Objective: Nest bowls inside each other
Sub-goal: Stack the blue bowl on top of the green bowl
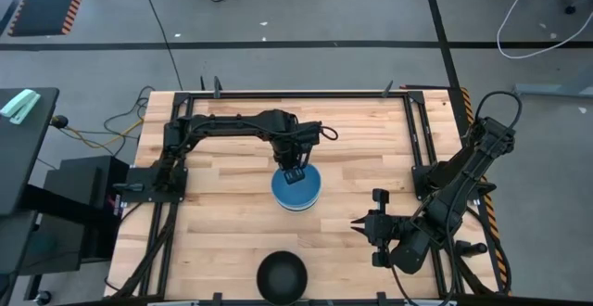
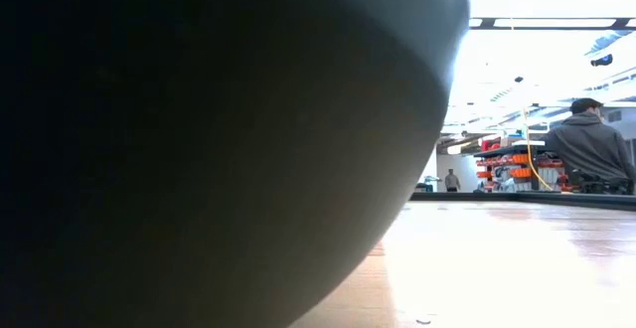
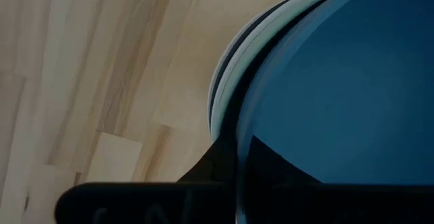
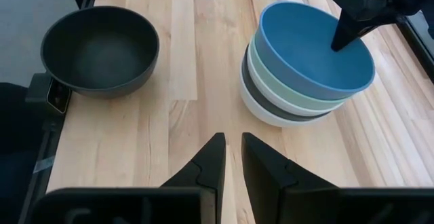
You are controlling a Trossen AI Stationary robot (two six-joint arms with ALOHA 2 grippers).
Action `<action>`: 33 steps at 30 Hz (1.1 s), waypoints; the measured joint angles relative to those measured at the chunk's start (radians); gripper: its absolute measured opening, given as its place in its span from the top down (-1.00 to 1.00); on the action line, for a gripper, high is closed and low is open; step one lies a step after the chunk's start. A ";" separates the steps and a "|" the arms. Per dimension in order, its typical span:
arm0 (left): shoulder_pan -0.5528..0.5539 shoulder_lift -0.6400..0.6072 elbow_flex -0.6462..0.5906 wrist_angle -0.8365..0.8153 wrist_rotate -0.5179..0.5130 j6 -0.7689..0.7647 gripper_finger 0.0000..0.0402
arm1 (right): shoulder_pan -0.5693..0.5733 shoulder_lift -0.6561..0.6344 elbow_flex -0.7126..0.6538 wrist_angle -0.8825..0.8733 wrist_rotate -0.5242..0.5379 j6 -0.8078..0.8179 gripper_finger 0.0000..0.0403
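The left gripper (image 1: 295, 173) is gripping the rim of the blue bowl (image 4: 308, 47), jaws clenched on it, atop a stack at mid-surface (image 1: 232, 213). The right wrist view is showing 4 stacked bowls; the high view is showing blue with pale rims peeking out below. The right gripper (image 4: 232, 157), jaws slightly apart, is hovering empty. A black bowl (image 1: 282, 276) is sitting apart.
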 joint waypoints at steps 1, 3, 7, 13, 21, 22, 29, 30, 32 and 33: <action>0.000 0.000 0.000 0.003 0.001 0.000 0.95 | 0.000 0.000 0.000 0.000 0.000 0.000 0.72; 0.000 -0.003 -0.001 0.005 0.005 0.001 0.91 | 0.000 0.000 0.000 0.000 0.000 0.000 0.72; 0.000 -0.016 -0.005 0.011 0.040 0.007 0.70 | -0.002 0.000 0.000 0.000 0.000 -0.001 0.72; 0.000 -0.036 -0.006 0.010 0.050 0.000 0.47 | -0.003 0.000 0.000 0.000 0.001 -0.001 0.72; 0.001 -0.039 -0.004 0.014 0.098 0.000 0.25 | -0.003 0.000 0.000 0.000 0.000 -0.002 0.72; 0.001 -0.040 -0.004 0.014 0.115 0.000 0.22 | -0.003 0.000 0.000 0.000 0.000 -0.002 0.72; 0.000 -0.051 -0.003 0.016 0.139 0.000 0.10 | -0.003 0.000 0.000 0.000 0.000 -0.001 0.72; 0.000 -0.055 0.001 0.020 0.140 0.001 0.09 | -0.003 0.000 0.000 0.000 0.000 -0.001 0.72; 0.000 -0.058 0.018 0.019 0.140 0.008 0.08 | -0.005 0.000 0.000 0.000 0.000 -0.001 0.72; -0.001 -0.058 0.030 0.017 0.140 0.008 0.08 | -0.009 0.000 0.000 -0.001 0.000 -0.002 0.72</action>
